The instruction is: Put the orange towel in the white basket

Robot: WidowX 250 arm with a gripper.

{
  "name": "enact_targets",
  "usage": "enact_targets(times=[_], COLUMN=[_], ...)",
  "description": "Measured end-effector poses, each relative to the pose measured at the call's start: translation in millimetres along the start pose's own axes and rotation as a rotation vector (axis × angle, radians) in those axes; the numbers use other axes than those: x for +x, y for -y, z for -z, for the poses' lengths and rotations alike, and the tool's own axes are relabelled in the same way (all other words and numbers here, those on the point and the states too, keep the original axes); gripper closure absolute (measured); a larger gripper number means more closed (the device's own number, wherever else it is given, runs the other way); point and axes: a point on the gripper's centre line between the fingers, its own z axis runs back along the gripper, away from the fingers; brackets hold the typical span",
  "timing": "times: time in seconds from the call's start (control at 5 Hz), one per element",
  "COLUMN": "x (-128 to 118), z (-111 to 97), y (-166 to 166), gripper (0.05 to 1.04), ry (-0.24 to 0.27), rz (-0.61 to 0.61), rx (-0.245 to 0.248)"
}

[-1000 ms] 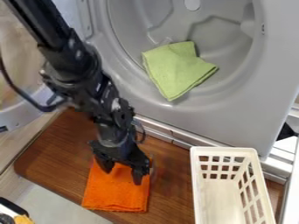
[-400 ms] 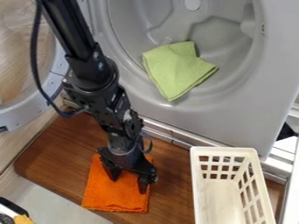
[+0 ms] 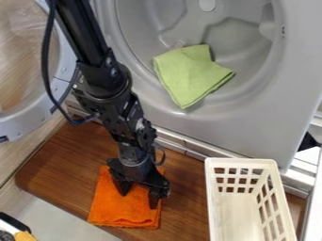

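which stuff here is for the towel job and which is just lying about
For the job:
- orange towel, on the brown board
- white basket, right of it
- claw, open at the towel

Just lying about:
- green cloth
- yellow-and-black thing, cut off at lower left

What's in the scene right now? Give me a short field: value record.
target: orange towel, flat on the wooden board
destination: white basket, at the camera view's lower right, upright, towel not in it
gripper: black gripper, over the towel, fingers apart and pointing down
other cloth: green cloth, in the round opening of the grey machine
door: round door, swung open at the left
task state: towel outside basket
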Motion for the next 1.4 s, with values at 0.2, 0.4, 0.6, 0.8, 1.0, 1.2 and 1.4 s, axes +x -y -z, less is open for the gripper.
enact_targets(times=[0.2, 0.4, 0.6, 0.8, 1.0, 1.2, 1.4], x=[0, 0, -2, -7, 5, 17, 45], z=[1, 1, 1, -5, -56, -105, -147], y=[0, 4, 5, 5, 20, 60, 108], gripper=[0.349, 0.606, 0.829, 0.953, 0.984, 0.984, 0.984], ry=[-0.006, -0.021, -0.04, -0.07, -0.006, 0.103, 0.13], rz=[-0.005, 0.018, 0.03, 0.023, 0.016, 0.065, 0.222], rx=[-0.001, 0.028, 0.046, 0.063, 0.132, 0.076, -0.031])
